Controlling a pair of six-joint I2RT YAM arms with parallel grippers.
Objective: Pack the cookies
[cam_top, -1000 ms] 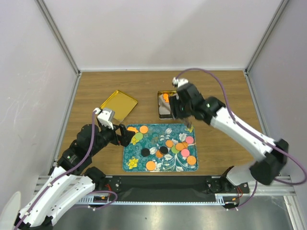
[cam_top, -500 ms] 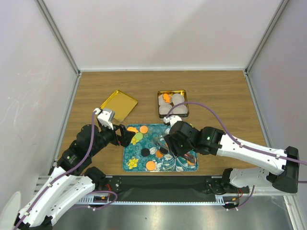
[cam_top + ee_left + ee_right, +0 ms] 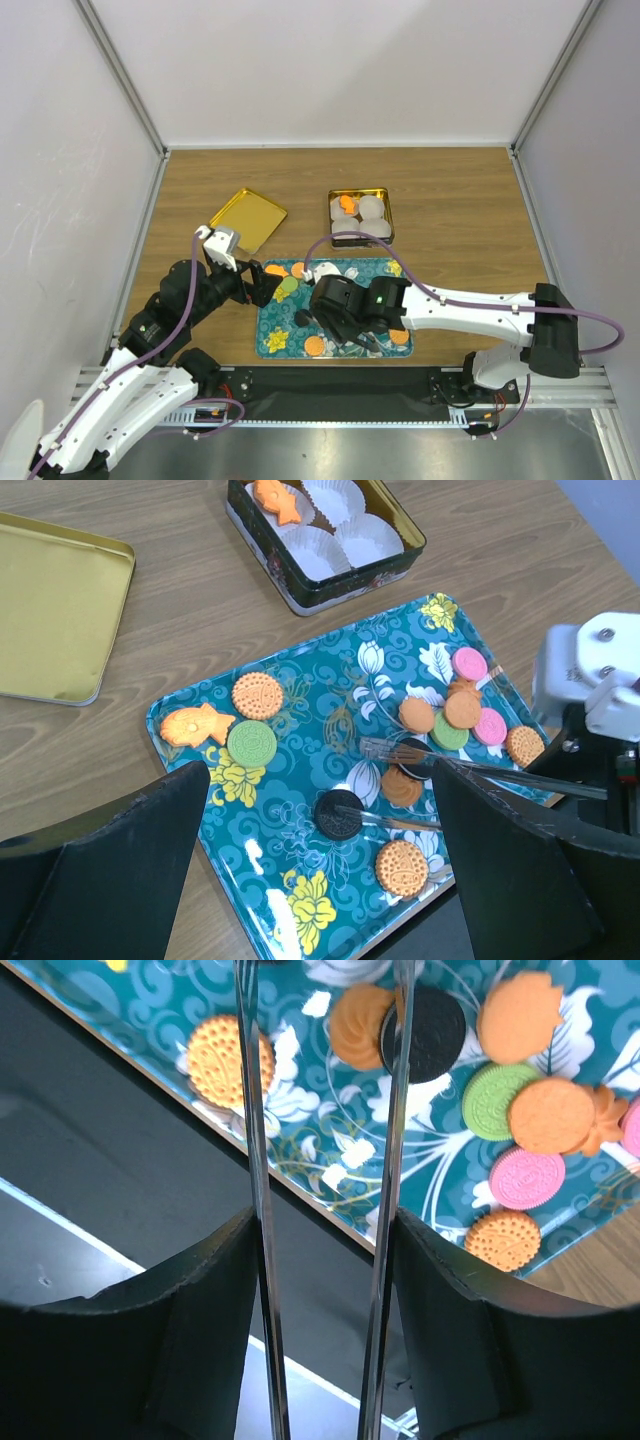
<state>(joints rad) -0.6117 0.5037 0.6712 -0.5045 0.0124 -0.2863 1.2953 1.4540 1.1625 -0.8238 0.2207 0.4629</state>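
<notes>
Several cookies lie on the teal flowered tray (image 3: 263, 322), among them an orange one (image 3: 314, 345), a green one (image 3: 252, 743) and a black one (image 3: 338, 815). One orange cookie (image 3: 346, 204) lies in the dark tin (image 3: 387, 222) among white paper cups. My right gripper (image 3: 345, 325) is shut on metal tongs (image 3: 470, 772), low over the tray's near half. The tongs stand open; one tip is over the black cookie, the other beside a second black cookie (image 3: 425, 1035). My left gripper (image 3: 262, 285) is open and empty at the tray's left edge.
A gold lid (image 3: 247, 220) lies on the wooden table left of the tin. The tray's near edge (image 3: 300, 1185) hangs by the black base rail (image 3: 340, 382). White walls close in the table on three sides.
My right arm has swung from over the tin at the back down and left over the tray's near half, with the tongs in it. My left arm has not moved.
</notes>
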